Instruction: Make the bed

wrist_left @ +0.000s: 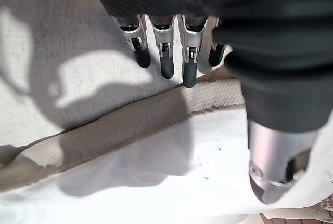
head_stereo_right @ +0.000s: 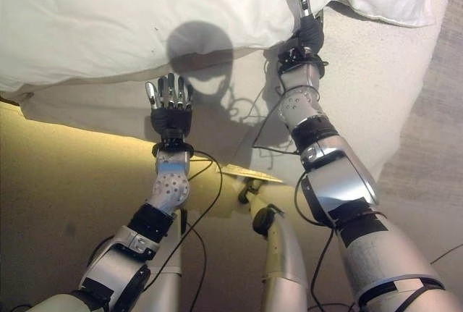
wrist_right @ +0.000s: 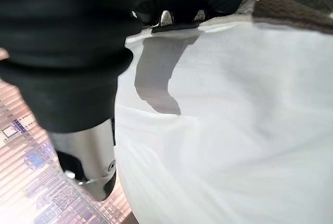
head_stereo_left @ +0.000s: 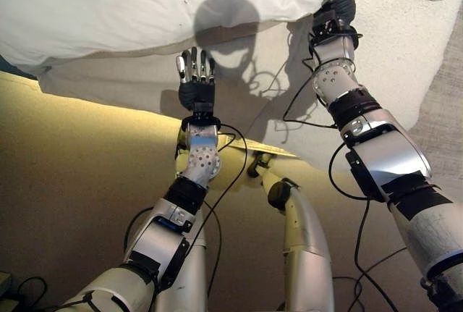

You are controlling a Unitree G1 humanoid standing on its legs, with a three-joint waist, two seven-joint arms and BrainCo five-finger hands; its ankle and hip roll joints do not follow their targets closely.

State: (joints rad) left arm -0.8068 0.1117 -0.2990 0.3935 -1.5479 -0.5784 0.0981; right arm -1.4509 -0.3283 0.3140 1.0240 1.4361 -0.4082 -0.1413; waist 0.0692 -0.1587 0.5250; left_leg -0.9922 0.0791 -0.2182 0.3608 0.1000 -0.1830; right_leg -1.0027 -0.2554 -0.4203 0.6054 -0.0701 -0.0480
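We record the white duvet (head_stereo_left: 130,8) lying bunched across the far part of the bed, its near edge hanging over the beige mattress cover (head_stereo_left: 405,51), which runs on to the bed's near edge. The left end of the duvet is cut off by the head views.

The left hand (head_stereo_left: 196,73) hovers over the mattress cover just short of the duvet's near edge. Its fingers (wrist_left: 163,52) are straight and spread, holding nothing; we cannot tell whether the tips touch the cover.

The right hand (head_stereo_right: 307,26) sits at the duvet's edge, well apart from the left. 1 finger stands up against the white cloth; the others are hidden under the duvet fold. In its wrist view the fingertips (wrist_right: 166,18) barely emerge past the dark cover, so we cannot tell whether this hand grips the duvet.
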